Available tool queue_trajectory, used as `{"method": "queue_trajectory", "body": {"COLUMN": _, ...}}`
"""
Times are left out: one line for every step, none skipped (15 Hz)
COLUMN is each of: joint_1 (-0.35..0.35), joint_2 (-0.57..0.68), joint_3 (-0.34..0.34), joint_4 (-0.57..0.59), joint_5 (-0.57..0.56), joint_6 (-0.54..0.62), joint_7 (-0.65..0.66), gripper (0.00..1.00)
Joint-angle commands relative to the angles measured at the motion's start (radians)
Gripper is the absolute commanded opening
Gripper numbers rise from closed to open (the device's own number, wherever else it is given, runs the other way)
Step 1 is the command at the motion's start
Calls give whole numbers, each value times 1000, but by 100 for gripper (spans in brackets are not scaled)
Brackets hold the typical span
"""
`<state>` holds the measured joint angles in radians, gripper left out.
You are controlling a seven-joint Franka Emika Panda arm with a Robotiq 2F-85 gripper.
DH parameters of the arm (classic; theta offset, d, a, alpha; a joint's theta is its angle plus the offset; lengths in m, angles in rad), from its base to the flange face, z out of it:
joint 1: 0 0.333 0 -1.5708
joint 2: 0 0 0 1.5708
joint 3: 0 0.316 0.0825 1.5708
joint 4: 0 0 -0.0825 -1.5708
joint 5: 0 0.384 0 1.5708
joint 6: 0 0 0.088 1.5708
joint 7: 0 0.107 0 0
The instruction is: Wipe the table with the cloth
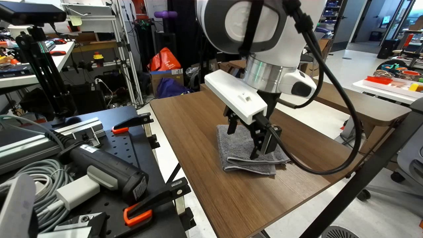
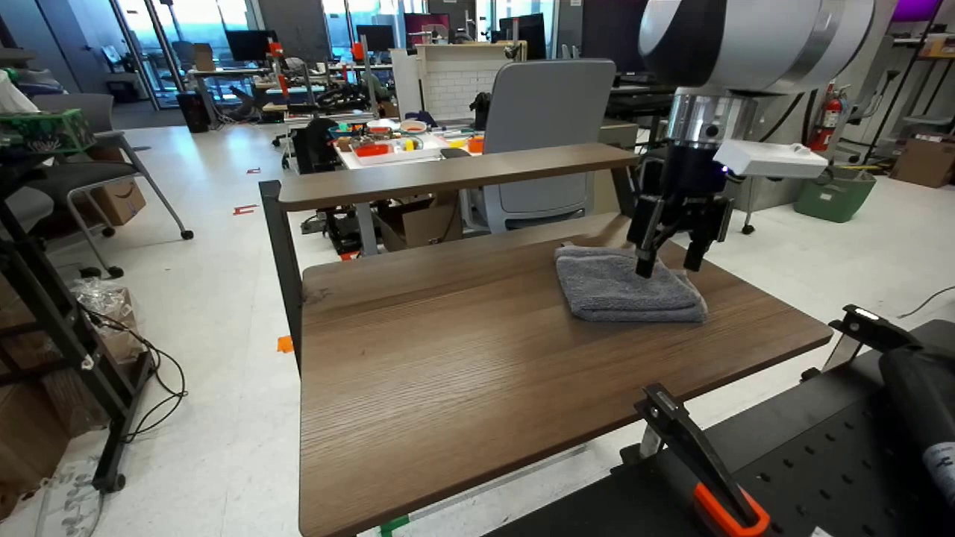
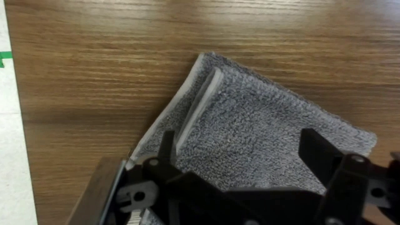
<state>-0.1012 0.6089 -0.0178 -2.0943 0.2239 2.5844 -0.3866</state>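
Note:
The cloth is a grey folded towel (image 1: 238, 148) with layered edges. It lies on the brown wood-grain table (image 1: 195, 132) and shows in an exterior view (image 2: 623, 291) toward the end of the tabletop (image 2: 448, 365). My gripper (image 1: 243, 142) points down over the cloth, and it also shows over the cloth in an exterior view (image 2: 669, 266). In the wrist view the gripper (image 3: 238, 134) is open, its fingers wide apart with the cloth (image 3: 250, 109) below and between them. One finger is near the cloth's folded edge. I cannot tell whether the fingertips touch the cloth.
A narrower lighter-brown raised table (image 2: 448, 175) runs along one long side. A black bench (image 1: 122, 148) stands close to the opposite side, with orange-tipped clamps (image 1: 155, 201) and a dark handheld tool (image 1: 109, 168). A black cable (image 1: 352, 148) loops from my wrist.

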Motion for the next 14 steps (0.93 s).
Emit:
{"method": "queue_trajectory", "body": {"joint_1": -5, "joint_2": 117, "joint_3": 24, "joint_4": 124, "joint_5": -74, "joint_6": -20, "joint_7": 77, "gripper": 100}}
{"method": "queue_trajectory", "body": {"joint_1": 2, "joint_2": 142, "joint_3": 25, "joint_4": 151, "joint_5": -93, "joint_6": -28, "joint_7": 96, "gripper": 100}}
{"method": "queue_trajectory", "body": {"joint_1": 5, "joint_2": 167, "joint_3": 32, "joint_4": 177, "joint_5": -108, "joint_6": -35, "joint_7": 107, "gripper": 100}}
{"method": "queue_trajectory", "body": {"joint_1": 13, "joint_2": 188, "joint_3": 33, "joint_4": 200, "joint_5": -124, "joint_6": -40, "joint_7": 124, "gripper": 100}}
{"method": "queue_trajectory", "body": {"joint_1": 23, "joint_2": 210, "joint_3": 36, "joint_4": 225, "joint_5": -141, "joint_6": -48, "joint_7": 137, "gripper": 100}}
{"method": "queue_trajectory", "body": {"joint_1": 36, "joint_2": 229, "joint_3": 39, "joint_4": 250, "joint_5": -158, "joint_6": -60, "joint_7": 150, "gripper": 100}}
{"method": "queue_trajectory", "body": {"joint_1": 47, "joint_2": 243, "joint_3": 42, "joint_4": 273, "joint_5": -173, "joint_6": -75, "joint_7": 161, "gripper": 100}}
{"method": "queue_trajectory", "body": {"joint_1": 63, "joint_2": 257, "joint_3": 43, "joint_4": 297, "joint_5": -187, "joint_6": -98, "joint_7": 170, "gripper": 100}}
{"method": "queue_trajectory", "body": {"joint_1": 82, "joint_2": 271, "joint_3": 45, "joint_4": 322, "joint_5": -203, "joint_6": -120, "joint_7": 179, "gripper": 100}}
{"method": "queue_trajectory", "body": {"joint_1": 99, "joint_2": 285, "joint_3": 47, "joint_4": 346, "joint_5": -217, "joint_6": -140, "joint_7": 187, "gripper": 100}}
{"method": "queue_trajectory", "body": {"joint_1": 121, "joint_2": 298, "joint_3": 48, "joint_4": 371, "joint_5": -232, "joint_6": -163, "joint_7": 196, "gripper": 100}}
{"method": "queue_trajectory", "body": {"joint_1": 139, "joint_2": 313, "joint_3": 50, "joint_4": 396, "joint_5": -245, "joint_6": -184, "joint_7": 202, "gripper": 100}}
{"method": "queue_trajectory", "body": {"joint_1": 158, "joint_2": 328, "joint_3": 54, "joint_4": 423, "joint_5": -257, "joint_6": -210, "joint_7": 206, "gripper": 100}}
{"method": "queue_trajectory", "body": {"joint_1": 175, "joint_2": 344, "joint_3": 60, "joint_4": 450, "joint_5": -267, "joint_6": -233, "joint_7": 207, "gripper": 100}}
